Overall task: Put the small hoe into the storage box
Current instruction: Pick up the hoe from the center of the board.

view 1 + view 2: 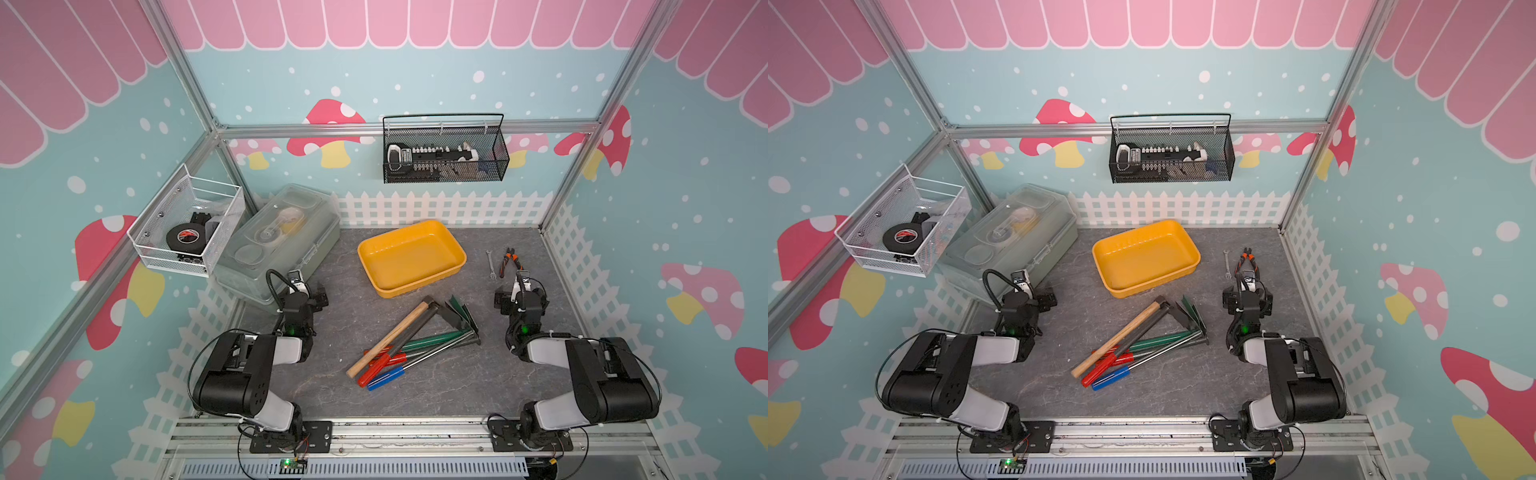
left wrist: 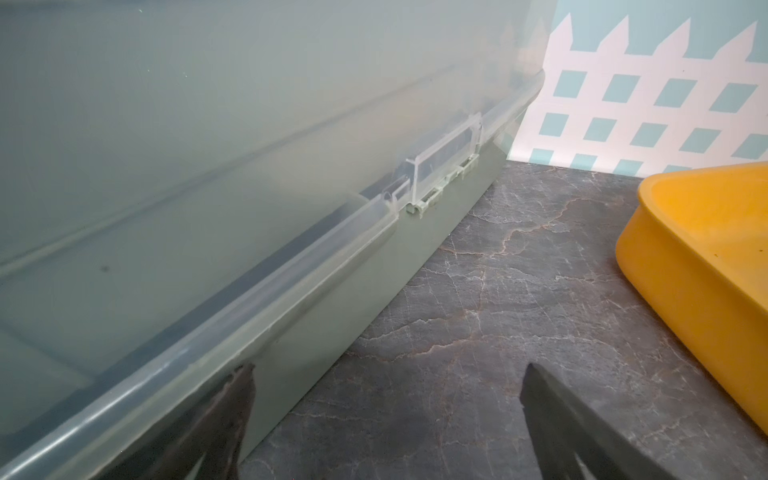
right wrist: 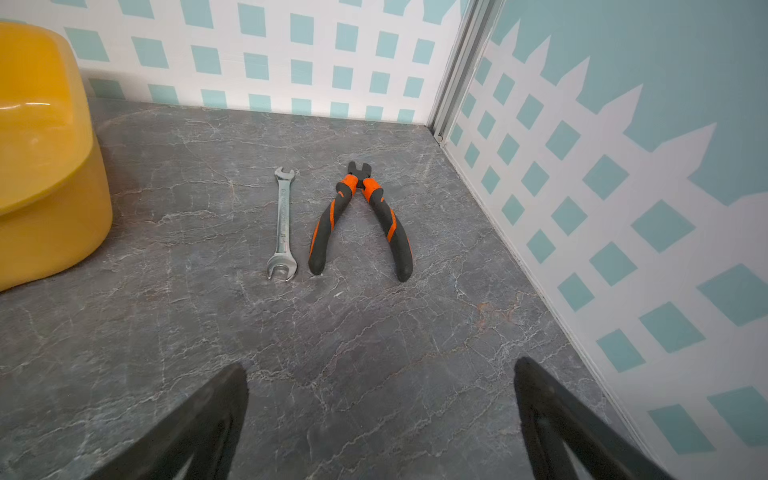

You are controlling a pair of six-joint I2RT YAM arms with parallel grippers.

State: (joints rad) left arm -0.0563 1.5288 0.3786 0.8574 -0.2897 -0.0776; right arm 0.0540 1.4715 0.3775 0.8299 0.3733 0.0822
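Top views both show hoe (image 1: 417, 327) in tool pile (image 1: 432, 345) on desk (image 1: 324, 374), just beside empty yellow box (image 1: 415, 287). Left end effector (image 2: 386, 399) and right end effector (image 3: 380, 399) gape wide, holding nothing, either side of pile. Hoe looks rigid, blade-heavy, smooth-handled; best hold probably on dark handle near blade.

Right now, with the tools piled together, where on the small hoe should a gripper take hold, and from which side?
Probably grip the small hoe by its dark handle just below the flat blade, from straight above, jaws across the handle. That stretch lies on top of the pile with open space toward the green-handled tool; the wooden-handled tool lies close along its other side, leaving little room.
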